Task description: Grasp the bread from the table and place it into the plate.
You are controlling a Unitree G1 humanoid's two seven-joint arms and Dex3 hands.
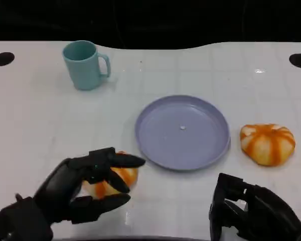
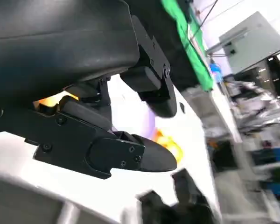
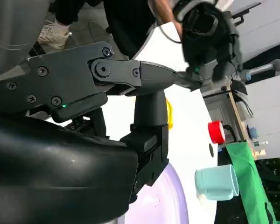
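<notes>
A round orange-and-white bread point(image 1: 121, 176) lies on the white table near its front left. My left hand point(image 1: 85, 188) is above it, fingers opening and not yet holding it. In the left wrist view the bread point(image 2: 56, 99) glows orange between the black fingers point(image 2: 130, 156). The lilac plate point(image 1: 183, 131) sits empty in the middle, just right of that bread; it also shows as plate point(image 2: 147, 122) and plate point(image 3: 165, 200). My right hand point(image 1: 251, 208) rests at the front right with fingers nearly closed and nothing in them.
A second orange bread point(image 1: 267, 144) lies right of the plate, ahead of my right hand. A teal cup point(image 1: 84, 64) stands at the back left, also seen as cup point(image 3: 217, 183). A person's shoe point(image 3: 53, 32) shows beyond the table.
</notes>
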